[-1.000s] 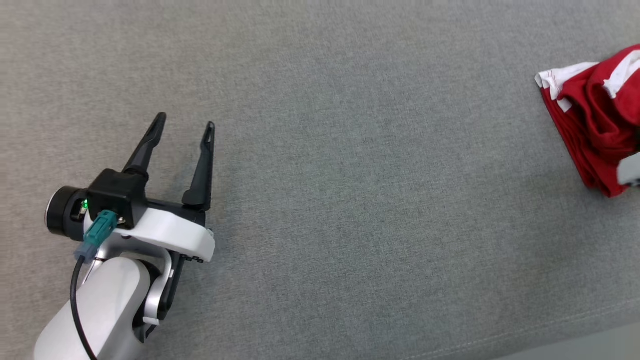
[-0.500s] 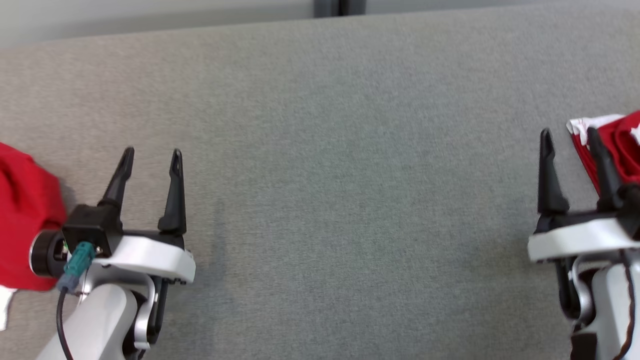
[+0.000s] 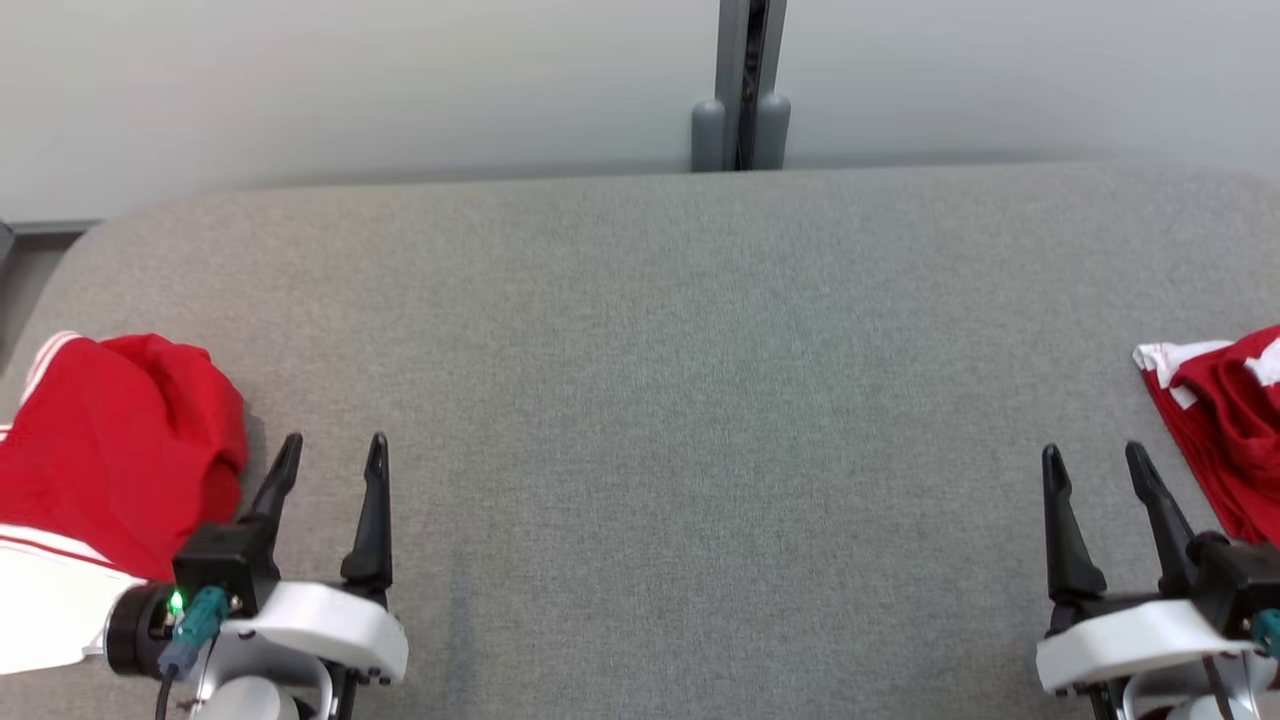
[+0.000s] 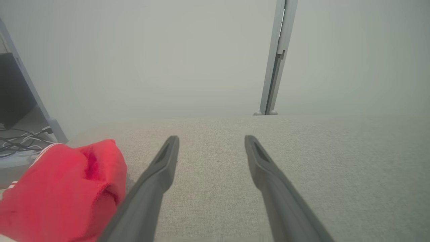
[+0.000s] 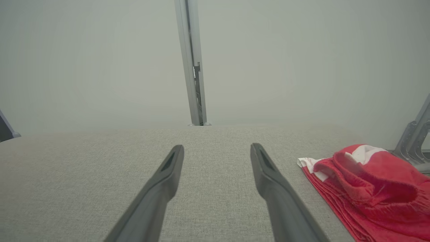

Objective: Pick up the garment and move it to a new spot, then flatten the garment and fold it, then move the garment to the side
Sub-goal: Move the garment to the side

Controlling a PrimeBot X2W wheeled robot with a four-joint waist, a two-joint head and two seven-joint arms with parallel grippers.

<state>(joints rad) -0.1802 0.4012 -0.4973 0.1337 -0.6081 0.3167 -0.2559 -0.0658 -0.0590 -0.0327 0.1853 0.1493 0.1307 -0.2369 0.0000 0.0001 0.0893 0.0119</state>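
Two red garments with white trim lie on the grey padded table. One garment (image 3: 110, 470) is bunched at the table's left end, also seen as a red heap (image 4: 63, 191) left of my fingers. The other garment (image 3: 1225, 425) lies folded at the right end, and appears again as red cloth (image 5: 366, 188) at the lower right. My left gripper (image 3: 333, 455) stands open and empty just right of the left garment. My right gripper (image 3: 1095, 465) stands open and empty just left of the right garment. Neither gripper touches cloth.
The grey table (image 3: 660, 400) stretches wide between the two grippers. A pale wall with a grey vertical post (image 3: 740, 90) runs behind the far edge. Cables lie on the floor (image 4: 16, 144) past the table's left end.
The head camera has tilted up, bringing the wall and table's far edge into view. Both grippers now show low in the picture, still open.
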